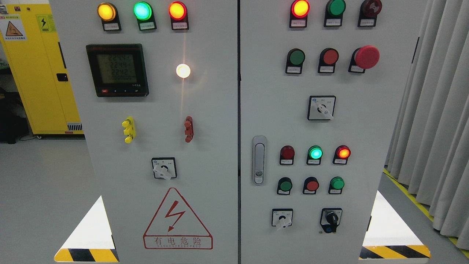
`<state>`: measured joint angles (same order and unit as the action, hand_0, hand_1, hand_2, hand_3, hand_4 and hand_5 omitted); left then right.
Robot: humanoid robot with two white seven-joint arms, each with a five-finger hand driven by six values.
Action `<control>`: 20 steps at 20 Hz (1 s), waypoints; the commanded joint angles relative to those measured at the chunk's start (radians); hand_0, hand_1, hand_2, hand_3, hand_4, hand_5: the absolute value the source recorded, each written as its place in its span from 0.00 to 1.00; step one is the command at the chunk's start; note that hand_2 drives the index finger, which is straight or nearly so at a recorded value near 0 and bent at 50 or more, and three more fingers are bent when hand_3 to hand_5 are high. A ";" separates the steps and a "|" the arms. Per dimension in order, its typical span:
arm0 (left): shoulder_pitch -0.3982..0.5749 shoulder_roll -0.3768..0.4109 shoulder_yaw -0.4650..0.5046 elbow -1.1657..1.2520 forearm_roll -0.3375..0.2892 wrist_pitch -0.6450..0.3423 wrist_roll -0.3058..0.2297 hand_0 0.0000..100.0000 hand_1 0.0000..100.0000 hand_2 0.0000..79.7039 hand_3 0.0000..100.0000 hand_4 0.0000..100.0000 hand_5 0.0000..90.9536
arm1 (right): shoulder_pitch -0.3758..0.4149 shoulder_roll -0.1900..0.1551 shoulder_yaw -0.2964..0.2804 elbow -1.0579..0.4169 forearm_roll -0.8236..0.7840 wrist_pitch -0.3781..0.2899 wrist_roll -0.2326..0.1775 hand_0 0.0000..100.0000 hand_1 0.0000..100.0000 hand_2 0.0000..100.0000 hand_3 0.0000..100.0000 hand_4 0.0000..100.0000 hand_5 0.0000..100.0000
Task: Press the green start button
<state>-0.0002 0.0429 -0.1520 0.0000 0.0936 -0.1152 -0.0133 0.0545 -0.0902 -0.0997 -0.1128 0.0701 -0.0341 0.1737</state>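
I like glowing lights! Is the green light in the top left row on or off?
On. The green light glows bright, between a lit yellow light and a lit red light.

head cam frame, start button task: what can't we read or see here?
- Both robot hands: outside the head view.
- Button label plates, e.g. under the upper green button: print too small, so which green button is "start" is not readable.
- Meter display: digits blurred.
- White lamp: glare washes it out.
- Red lamp, top right: cut by the top edge.

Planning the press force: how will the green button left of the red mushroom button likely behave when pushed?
The green button sits flush in a black collar, so it probably travels straight in, stiffly. Its smooth round cap may let a fingertip slide. The cabinet door looks rigid.
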 commanded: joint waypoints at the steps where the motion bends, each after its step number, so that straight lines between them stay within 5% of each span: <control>1: -0.030 0.003 0.000 -0.023 0.000 0.000 0.000 0.12 0.56 0.00 0.00 0.00 0.00 | -0.004 -0.005 0.006 0.010 0.008 -0.003 -0.010 0.19 0.34 0.00 0.00 0.00 0.00; 9: -0.030 0.002 0.000 -0.025 0.000 0.000 0.000 0.12 0.56 0.00 0.00 0.00 0.00 | 0.002 -0.006 0.003 0.001 0.011 -0.033 0.007 0.19 0.34 0.00 0.00 0.00 0.00; 13: -0.030 -0.006 0.000 -0.025 0.000 0.000 0.000 0.12 0.56 0.00 0.00 0.00 0.00 | 0.025 -0.005 0.005 -0.073 0.060 -0.265 0.043 0.18 0.37 0.00 0.00 0.00 0.00; 18: -0.030 -0.021 0.002 -0.025 0.000 0.000 0.000 0.12 0.56 0.00 0.00 0.00 0.00 | 0.122 0.001 -0.014 -0.388 0.206 -0.279 0.052 0.16 0.42 0.00 0.00 0.00 0.00; 20: -0.030 -0.035 0.002 -0.025 0.000 0.000 0.000 0.12 0.56 0.00 0.00 0.00 0.00 | 0.195 0.006 -0.015 -0.580 0.224 -0.277 0.090 0.16 0.42 0.00 0.00 0.00 0.00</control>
<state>0.0001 0.0257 -0.1513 0.0000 0.0936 -0.1152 -0.0143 0.1340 -0.0923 -0.1029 -0.2680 0.2132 -0.3027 0.2358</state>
